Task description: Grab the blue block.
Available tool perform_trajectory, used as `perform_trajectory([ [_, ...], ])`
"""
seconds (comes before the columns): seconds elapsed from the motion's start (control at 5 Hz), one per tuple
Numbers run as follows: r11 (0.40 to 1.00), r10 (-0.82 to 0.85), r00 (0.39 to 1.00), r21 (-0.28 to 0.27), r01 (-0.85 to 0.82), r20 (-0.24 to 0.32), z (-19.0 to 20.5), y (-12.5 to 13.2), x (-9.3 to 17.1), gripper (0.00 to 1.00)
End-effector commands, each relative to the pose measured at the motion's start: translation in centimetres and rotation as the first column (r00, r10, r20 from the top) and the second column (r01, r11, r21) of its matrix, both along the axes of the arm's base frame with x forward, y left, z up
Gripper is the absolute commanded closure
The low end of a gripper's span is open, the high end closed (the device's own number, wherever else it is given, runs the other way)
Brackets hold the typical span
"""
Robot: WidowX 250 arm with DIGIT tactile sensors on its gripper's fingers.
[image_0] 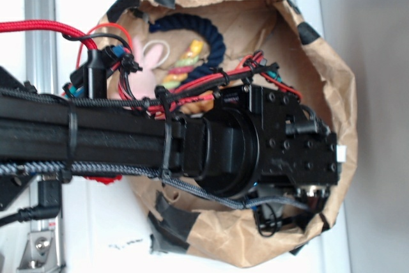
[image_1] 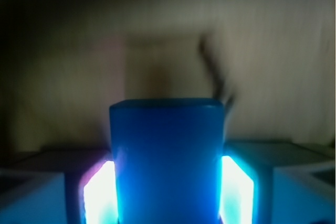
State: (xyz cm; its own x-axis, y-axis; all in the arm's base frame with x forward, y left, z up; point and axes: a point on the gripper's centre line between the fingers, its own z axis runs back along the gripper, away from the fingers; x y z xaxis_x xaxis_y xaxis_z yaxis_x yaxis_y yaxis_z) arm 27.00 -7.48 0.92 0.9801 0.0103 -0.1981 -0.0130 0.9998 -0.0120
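Flat bright sky-blue rectangular block (image_1: 167, 161): fills lower centre of wrist view, standing up between the two glowing finger pads (image_1: 100, 195), which press on its left & right faces. Jaws closed down to block width, gripping it. Gripper (image_1: 167, 198) itself hidden in exterior view behind black arm (image_0: 128, 139) w/ red & black cabling; block not visible there.

Exterior: crumpled brown paper bag (image_0: 319, 62) w/ black tape patches, frame centre to right, on white tabletop (image_0: 377, 222). Inside, upper centre: pink plush bunny (image_0: 148, 62), dark navy curved rope (image_0: 192, 27), small multicoloured toy (image_0: 185, 62) just right of bunny.
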Motion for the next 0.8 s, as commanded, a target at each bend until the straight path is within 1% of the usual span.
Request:
perform_trajectory([
  [0.0,1.000,0.020,0.978,-0.002,-0.020,0.206,8.2,3.9,-1.7,1.00],
  [0.2,0.996,-0.078,0.969,-0.013,0.083,0.233,13.1,5.2,-1.3,1.00],
  [0.4,0.991,-0.127,0.965,-0.002,0.131,0.230,14.9,5.9,-0.2,1.00],
  [0.6,0.999,0.008,0.974,0.029,-0.015,0.225,15.5,6.3,0.0,1.00],
])
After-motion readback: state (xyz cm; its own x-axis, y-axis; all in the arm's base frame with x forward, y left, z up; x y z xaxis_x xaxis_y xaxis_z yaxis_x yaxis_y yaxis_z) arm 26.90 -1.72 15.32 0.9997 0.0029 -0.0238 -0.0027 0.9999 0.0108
